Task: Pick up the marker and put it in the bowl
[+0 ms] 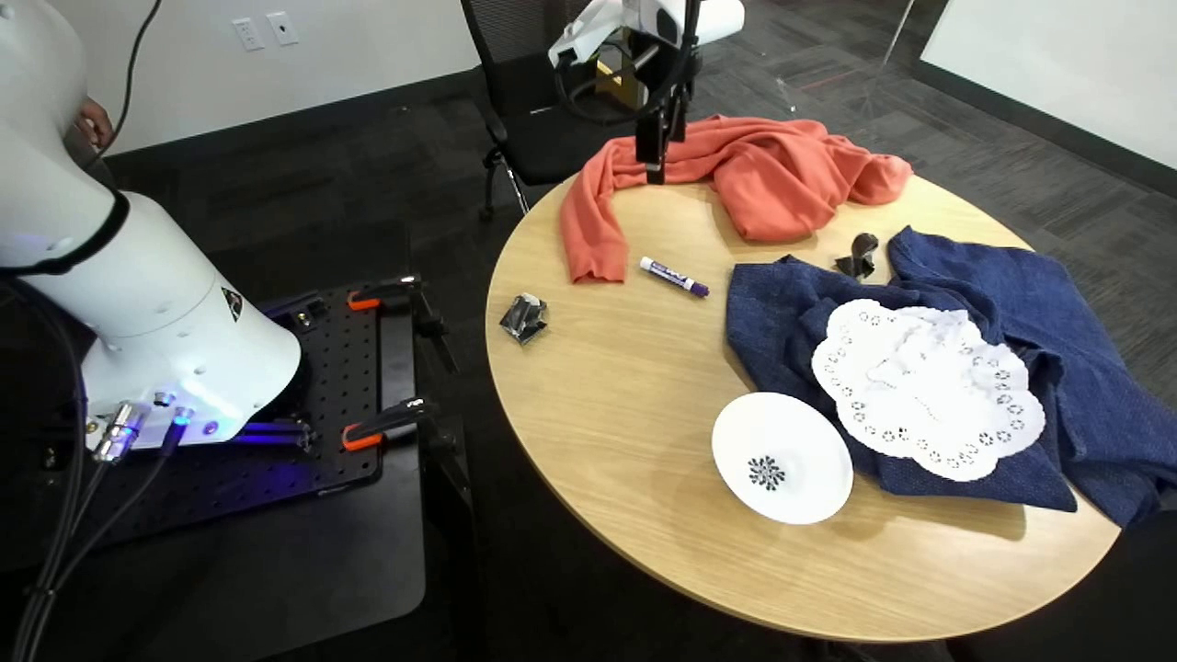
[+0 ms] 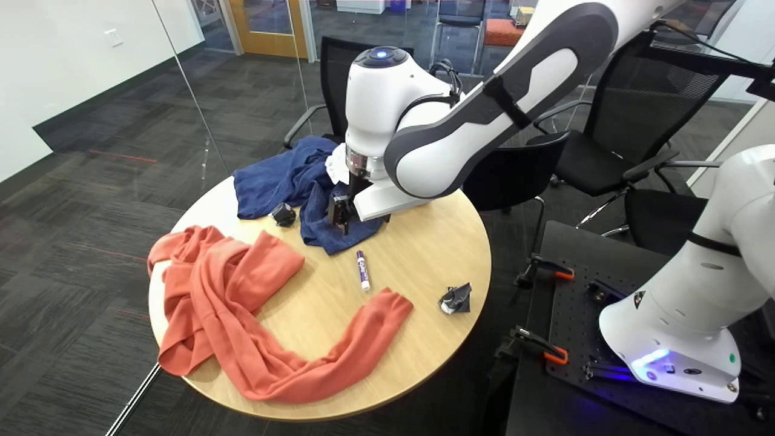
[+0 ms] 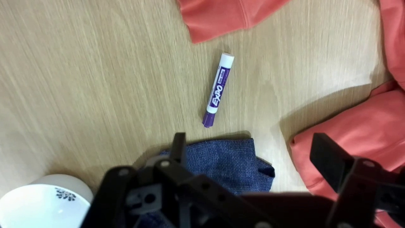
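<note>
The marker (image 3: 217, 91) lies on the table (image 3: 104, 79) between the red cloth (image 3: 218, 19) and the denim (image 3: 223, 161), so bring your gripper (image 3: 249, 144), jaws wide apart with nothing held, over the marker's middle and square it across before descending, clear of both.

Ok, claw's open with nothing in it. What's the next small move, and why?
I'd probably slide the open claw toward the marker before lowering. In the wrist view, the marker lies on the wooden table beyond the fingertips, while the blue cloth shows between them; going straight down now would likely meet that cloth instead.
</note>
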You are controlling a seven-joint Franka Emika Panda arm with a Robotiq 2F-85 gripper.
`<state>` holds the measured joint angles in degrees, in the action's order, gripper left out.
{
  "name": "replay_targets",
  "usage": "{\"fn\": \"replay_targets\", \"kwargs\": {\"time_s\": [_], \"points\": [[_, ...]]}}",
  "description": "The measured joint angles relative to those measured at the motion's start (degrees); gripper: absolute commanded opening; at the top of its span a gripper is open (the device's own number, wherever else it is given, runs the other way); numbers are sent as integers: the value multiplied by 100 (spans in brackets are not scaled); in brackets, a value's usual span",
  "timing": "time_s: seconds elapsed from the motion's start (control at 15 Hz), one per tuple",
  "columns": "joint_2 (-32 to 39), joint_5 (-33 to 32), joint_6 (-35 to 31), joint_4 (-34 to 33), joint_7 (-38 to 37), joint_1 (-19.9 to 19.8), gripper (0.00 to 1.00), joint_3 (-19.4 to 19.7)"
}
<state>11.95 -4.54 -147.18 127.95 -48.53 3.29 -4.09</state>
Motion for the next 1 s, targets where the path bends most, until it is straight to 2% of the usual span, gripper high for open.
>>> {"fn": "replay_targets", "kwargs": {"time_s": [0.33, 1.0], "points": [[435, 168, 0, -157, 4, 44, 100, 172], [1750, 609, -60, -1006, 19, 69, 100, 402]]}}
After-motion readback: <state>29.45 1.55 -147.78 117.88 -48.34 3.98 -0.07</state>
